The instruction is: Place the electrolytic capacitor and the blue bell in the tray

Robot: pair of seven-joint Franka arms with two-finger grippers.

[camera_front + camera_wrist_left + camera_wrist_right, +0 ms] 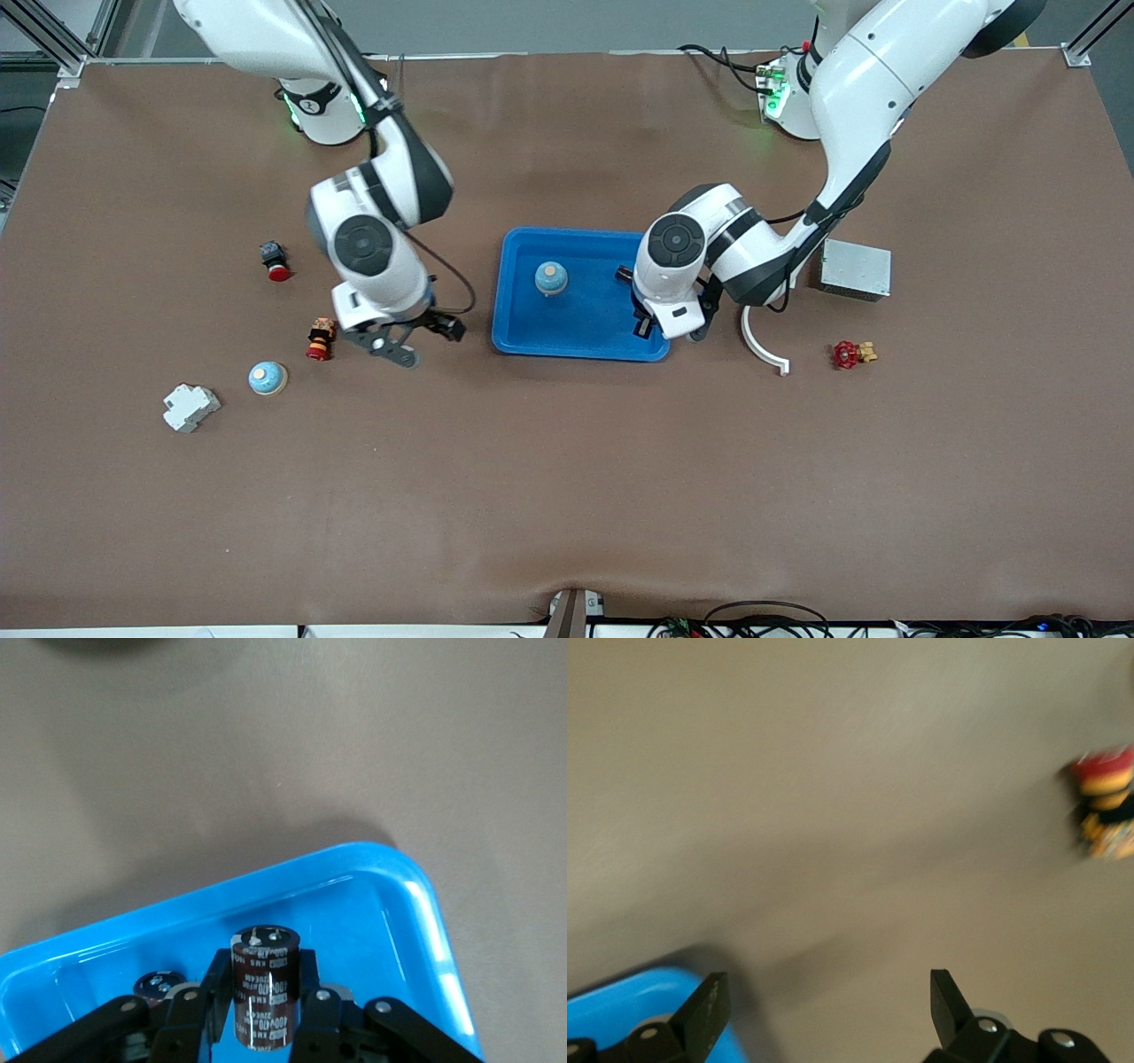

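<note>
My left gripper (263,1010) clamps the dark brown cylindrical electrolytic capacitor (263,992) over the shallow bright-blue plastic tray (416,904). My right gripper (824,1005) hangs spread wide and empty over bare table beside the tray.

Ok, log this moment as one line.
left gripper: shut on capacitor, over tray | right gripper: open, over table | blue bell: in tray

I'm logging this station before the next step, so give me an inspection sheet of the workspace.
Surface: brown table, nothing spilled.
Job's things: blue bell in tray; capacitor held over tray; a second bell on table.
Clutter: red button, red-and-yellow figurine, white block, grey box, white arc, red valve.
End effectors: left end effector shut on capacitor; right end effector open over table beside tray.
Cables: bundle at table edge.
Surroundings: grey floor, metal rails.
</note>
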